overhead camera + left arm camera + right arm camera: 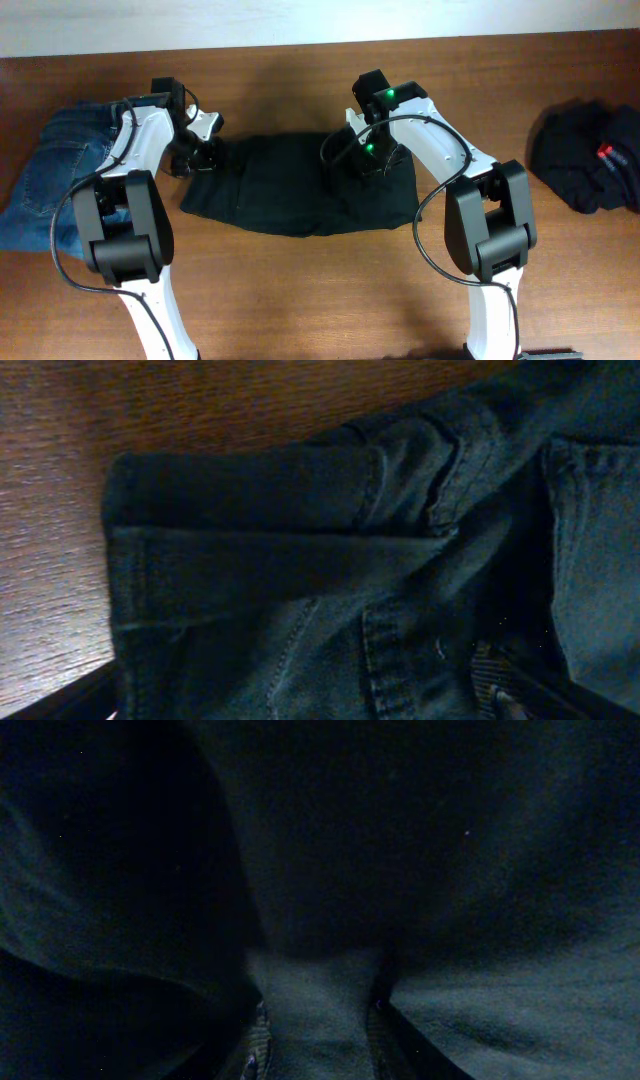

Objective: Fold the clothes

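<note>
Brown wood makes the bench (320, 300). On it the black trousers (280, 195) lie flat, under the right tool (372, 158) and just right of the left tool (200, 148). The blue jeans (45, 180) sit left of the left tool. The other black clothes (580, 160), with a red label (607, 153), sit far right of the right tool. The right tool pinches a fold of the black trousers. The left tool is wide open and holds nothing.
</note>
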`<action>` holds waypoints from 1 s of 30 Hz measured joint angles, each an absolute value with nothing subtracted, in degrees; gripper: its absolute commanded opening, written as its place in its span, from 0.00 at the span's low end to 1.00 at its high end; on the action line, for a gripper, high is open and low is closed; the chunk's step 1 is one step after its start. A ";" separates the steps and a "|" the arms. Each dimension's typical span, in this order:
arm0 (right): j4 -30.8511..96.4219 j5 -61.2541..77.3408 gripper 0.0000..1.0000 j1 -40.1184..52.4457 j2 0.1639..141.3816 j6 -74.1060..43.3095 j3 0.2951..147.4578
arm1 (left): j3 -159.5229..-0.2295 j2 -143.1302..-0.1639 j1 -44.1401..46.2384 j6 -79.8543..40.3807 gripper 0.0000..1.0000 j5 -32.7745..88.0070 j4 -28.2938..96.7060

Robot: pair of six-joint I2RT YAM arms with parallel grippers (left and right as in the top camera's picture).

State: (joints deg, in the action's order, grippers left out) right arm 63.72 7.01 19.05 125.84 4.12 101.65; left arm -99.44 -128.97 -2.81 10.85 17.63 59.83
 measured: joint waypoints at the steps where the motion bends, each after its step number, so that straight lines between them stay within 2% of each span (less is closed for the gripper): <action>1: 63.70 7.01 0.37 19.05 125.84 4.14 101.65 | -99.53 -129.03 -2.90 11.14 0.78 17.65 60.03; 2: 63.70 7.01 0.37 19.05 125.84 4.12 101.65 | -99.61 -129.14 -2.98 11.38 0.66 17.65 60.05; 3: 63.68 7.01 0.38 19.05 125.84 4.12 101.65 | -99.66 -129.40 -3.18 11.73 0.62 17.69 60.05; 8: 63.61 7.01 0.37 19.05 125.84 4.14 101.65 | -99.77 -129.91 -3.44 12.43 0.53 18.90 60.12; 11: 63.64 7.01 0.37 19.05 125.84 4.12 101.65 | -99.74 -130.04 -3.44 12.64 0.54 19.55 60.18; 13: 63.64 7.01 0.38 19.05 125.84 4.14 101.65 | -99.53 -130.04 -3.46 12.69 0.63 19.68 59.96; 15: 63.64 7.01 0.37 19.05 125.84 4.12 101.65 | -99.11 -129.91 -3.46 12.86 0.68 20.34 59.46; 20: 63.64 7.01 0.37 19.05 125.84 4.10 101.65 | -96.90 -128.73 -3.42 12.91 0.67 21.12 57.43; 27: 63.64 7.01 0.38 19.05 125.84 4.14 101.65 | -95.77 -128.46 -3.66 13.28 0.43 21.26 56.38; 28: 63.64 7.01 0.38 19.05 125.84 4.10 101.65 | -95.55 -128.46 -3.66 13.41 0.34 21.52 56.16; 30: 63.64 7.01 0.37 19.03 125.84 4.12 101.65 | -94.83 -128.46 -3.57 13.63 0.08 22.48 55.51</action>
